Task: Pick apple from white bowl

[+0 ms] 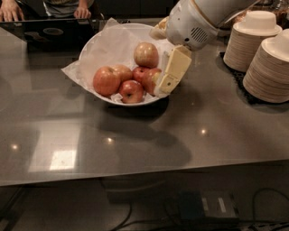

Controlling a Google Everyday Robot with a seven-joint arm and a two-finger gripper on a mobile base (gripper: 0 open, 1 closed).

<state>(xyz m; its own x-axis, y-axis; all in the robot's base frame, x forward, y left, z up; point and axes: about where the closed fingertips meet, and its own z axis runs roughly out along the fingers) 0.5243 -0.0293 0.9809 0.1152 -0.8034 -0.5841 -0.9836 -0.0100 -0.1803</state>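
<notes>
The white bowl (97, 47), lined with crinkled white paper, stands at the back middle of the grey table and holds several apples. The apple (106, 80), the biggest and reddish-orange, lies at the bowl's left side. A paler apple (146, 54) sits at the back. A small deep-red one (131, 91) is in front, and one with a yellowish patch (150, 80) is at the right. My gripper (159, 61) reaches in from the upper right over the bowl's right rim. It is open, and its near cream finger (172, 71) hangs beside the yellow-patched apple. It holds nothing.
Two tall stacks of beige paper dishes (270, 67) stand on a black mat at the right. A dark laptop (49, 31) and a person's hands (11, 9) are at the back left. The table's front edge (144, 173) runs across below.
</notes>
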